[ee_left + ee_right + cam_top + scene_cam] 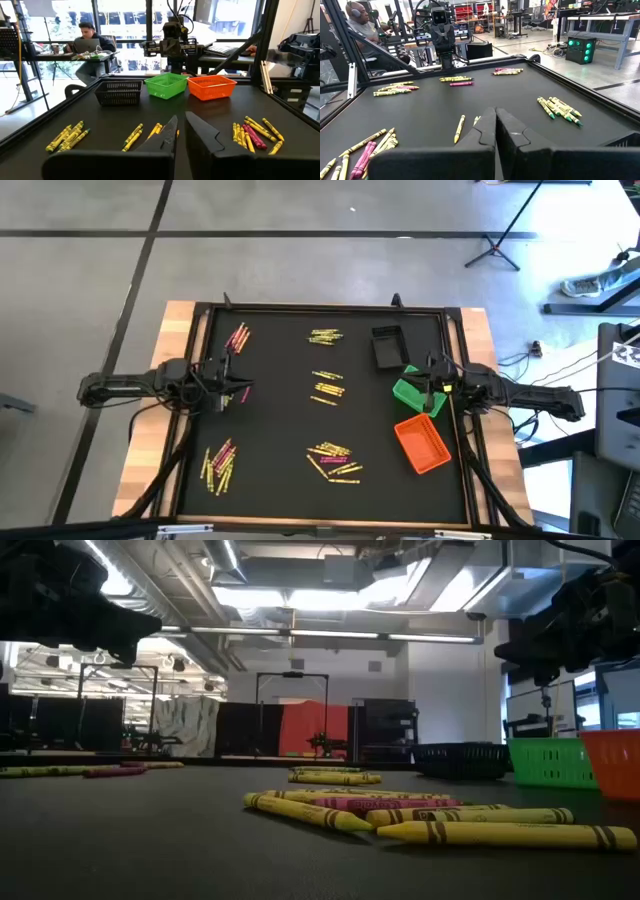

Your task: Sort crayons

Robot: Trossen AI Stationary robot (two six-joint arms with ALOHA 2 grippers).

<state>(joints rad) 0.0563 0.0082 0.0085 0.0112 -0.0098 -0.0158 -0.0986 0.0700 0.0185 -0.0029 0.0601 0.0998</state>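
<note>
yellow crayons (505, 833) nearest, right gripper (495, 131) clenched empty, left gripper (181, 135) barely parted, holding nothing

**Crayons scattered in six loose groups**

The crayons (330, 461) lie flat on the dark mat in separate clusters, none stacked upright. A mostly pink-magenta bunch (238, 337) sits at the far left, a yellow bunch (324, 336) at far centre, and more yellow ones (328, 386) in the middle. Near the front, a yellow-and-pink heap (219, 464) lies left; the centre-front group mixes yellow with what looks like two magenta sticks (385, 803).
</note>
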